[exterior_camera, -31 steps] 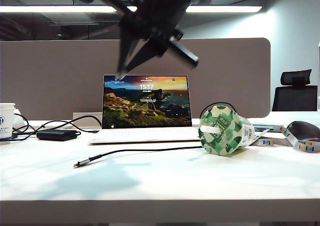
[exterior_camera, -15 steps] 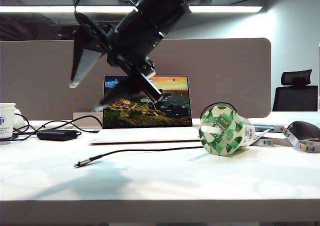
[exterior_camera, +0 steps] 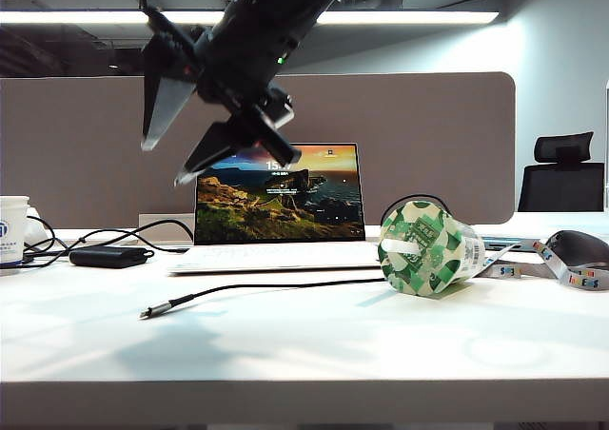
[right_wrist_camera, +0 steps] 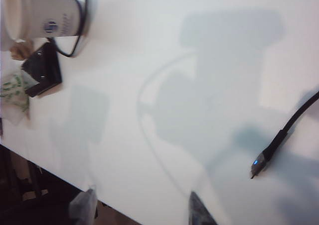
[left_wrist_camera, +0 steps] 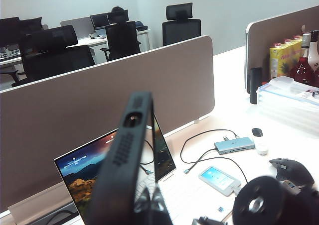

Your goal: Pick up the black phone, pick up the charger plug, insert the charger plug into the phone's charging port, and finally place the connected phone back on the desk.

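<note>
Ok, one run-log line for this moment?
left gripper: shut on black phone, off the desk | right gripper: open, above desk | charger plug: lying on desk, not gripped | charging port: empty

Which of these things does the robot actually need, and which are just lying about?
Needed: phone, in the shut left gripper, raised over the laptop; plug, on the desk; open right gripper above it.
Lying about: laptop, yoghurt cup, paper cup, black box, mouse.
</note>
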Available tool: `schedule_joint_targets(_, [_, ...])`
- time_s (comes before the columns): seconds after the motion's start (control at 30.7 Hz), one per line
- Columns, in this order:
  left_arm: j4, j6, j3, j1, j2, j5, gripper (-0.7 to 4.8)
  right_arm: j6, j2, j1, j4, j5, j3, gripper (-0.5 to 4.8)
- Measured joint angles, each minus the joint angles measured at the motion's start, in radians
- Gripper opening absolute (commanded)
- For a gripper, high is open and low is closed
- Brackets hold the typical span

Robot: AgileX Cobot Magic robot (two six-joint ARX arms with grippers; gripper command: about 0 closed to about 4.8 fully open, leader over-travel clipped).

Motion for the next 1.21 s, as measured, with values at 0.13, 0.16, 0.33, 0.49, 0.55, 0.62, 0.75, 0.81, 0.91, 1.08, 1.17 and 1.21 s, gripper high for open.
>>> schedule_joint_targets(0.13, [-0.004,0.000,0.000,0.000,-0.009,0.000,-0.07,0.000,0.044,0.005,-0.055,0.000,0.007,2.37])
schedule_joint_targets(0.16, [-0.005,0.000,0.000,0.000,-0.010,0.000,-0.07,0.000,0.052,0.006,-0.066,0.000,0.007,2.37])
schedule_joint_targets(0.33, [-0.005,0.000,0.000,0.000,-0.010,0.000,-0.07,0.000,0.100,0.018,-0.088,0.002,0.008,2.37])
schedule_joint_targets(0.49, [-0.005,0.000,0.000,0.000,-0.011,0.000,-0.07,0.010,0.139,0.020,-0.115,0.002,0.017,2.36])
schedule_joint_targets(0.55, [-0.008,0.000,0.000,0.000,-0.011,0.000,-0.07,0.016,0.150,0.019,-0.118,0.002,0.021,2.33])
schedule_joint_targets(0.62, [-0.014,0.000,0.000,0.000,-0.011,0.000,-0.07,0.022,0.153,0.019,-0.126,0.002,0.023,2.29])
schedule_joint_targets(0.75, [-0.019,0.000,0.000,0.000,-0.011,0.000,-0.07,0.027,0.164,0.018,-0.132,0.003,0.029,2.29])
schedule_joint_targets(0.81, [-0.019,0.000,0.000,0.000,-0.011,0.000,-0.07,0.030,0.177,0.018,-0.151,0.005,0.048,2.29])
schedule_joint_targets(0.91, [-0.019,0.000,0.000,0.000,-0.011,0.000,-0.07,0.031,0.192,0.018,-0.162,0.007,0.082,2.29])
schedule_joint_targets(1.08, [-0.019,0.000,0.000,0.000,-0.011,0.000,-0.07,0.033,0.224,0.017,-0.188,0.002,0.156,2.19])
schedule_joint_targets(1.17, [-0.019,0.000,0.000,0.000,-0.011,0.000,-0.07,0.034,0.229,0.016,-0.233,0.002,0.153,2.17])
schedule_joint_targets(1.21, [-0.019,0.000,0.000,0.000,-0.011,0.000,-0.07,0.034,0.232,0.016,-0.244,0.002,0.153,2.08])
